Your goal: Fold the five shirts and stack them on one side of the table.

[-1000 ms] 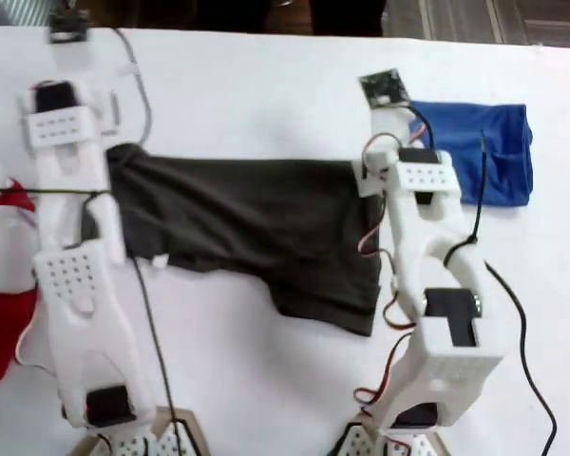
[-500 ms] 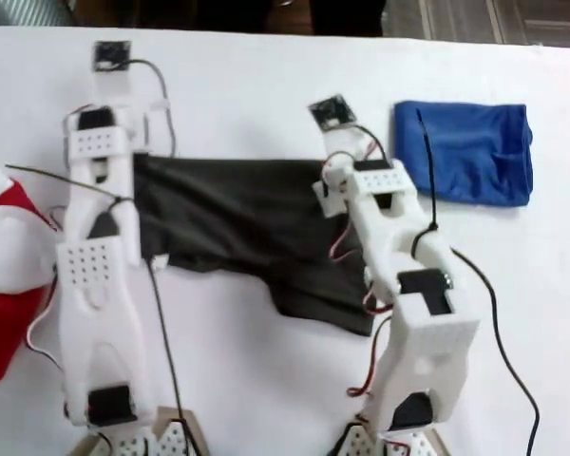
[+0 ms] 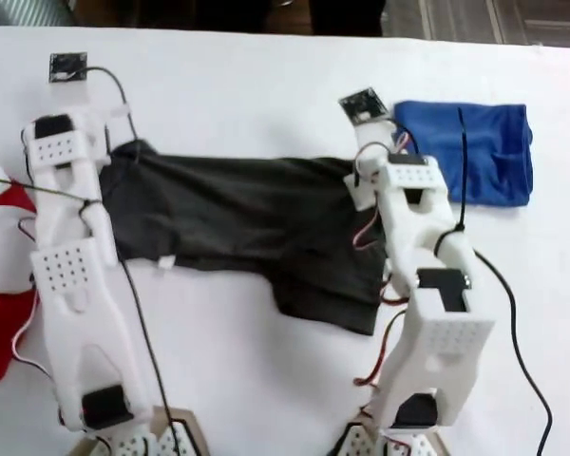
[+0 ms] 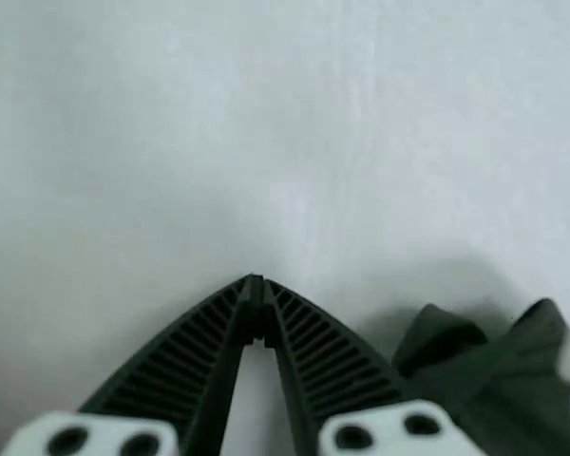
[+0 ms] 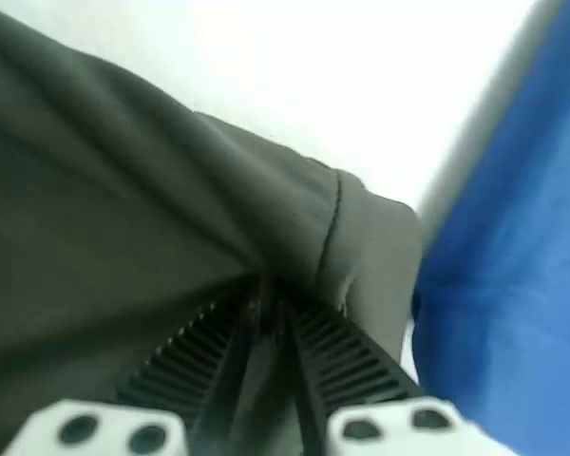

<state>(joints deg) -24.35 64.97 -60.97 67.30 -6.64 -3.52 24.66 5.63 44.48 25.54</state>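
A dark grey shirt (image 3: pixel 247 223) lies spread across the middle of the table between the two arms. My right gripper (image 5: pixel 266 296) is shut on a fold at the shirt's far right corner (image 3: pixel 356 171), right next to the folded blue shirt (image 3: pixel 470 152). The blue shirt (image 5: pixel 513 247) lies close beside the gripped fold in the right wrist view. My left gripper (image 4: pixel 256 290) is shut over bare table, with the dark shirt's far left corner (image 4: pixel 484 366) just beside it, not between the fingers. In the high view the left gripper (image 3: pixel 119 133) is at that corner.
A red and white shirt (image 3: pixel 0 275) lies crumpled at the left edge of the table. Cables trail from both arms over the white tabletop (image 3: pixel 247 85). The far side and the front middle of the table are bare.
Half a second ago both arms stood closer together and the dark shirt was bunched narrower. Both have since swung outward, and the shirt is stretched wider again.
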